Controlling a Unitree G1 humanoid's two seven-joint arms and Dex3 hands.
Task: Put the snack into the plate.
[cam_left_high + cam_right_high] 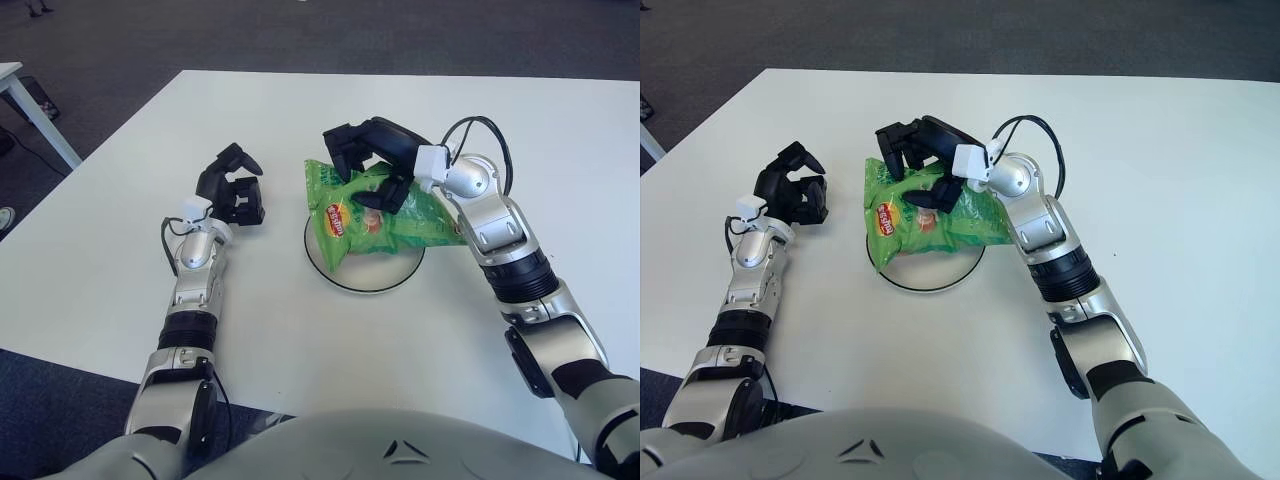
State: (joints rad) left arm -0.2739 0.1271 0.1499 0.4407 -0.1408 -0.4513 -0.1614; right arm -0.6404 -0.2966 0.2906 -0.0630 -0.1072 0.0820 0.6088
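Note:
A green snack bag (378,215) with a red and yellow logo lies tilted over the white plate (362,272), which has a thin black rim. Its lower edge looks to touch the plate, while its right end hangs past the rim. My right hand (366,165) is shut on the bag's top, fingers wrapped over the upper edge and thumb pressed on its front. My left hand (233,188) shows to the left of the plate, fingers curled and holding nothing.
The white table (300,330) spreads around the plate, with its left edge slanting down toward the dark floor. A second white table leg (30,110) stands at the far left. A cable loops over my right wrist (478,130).

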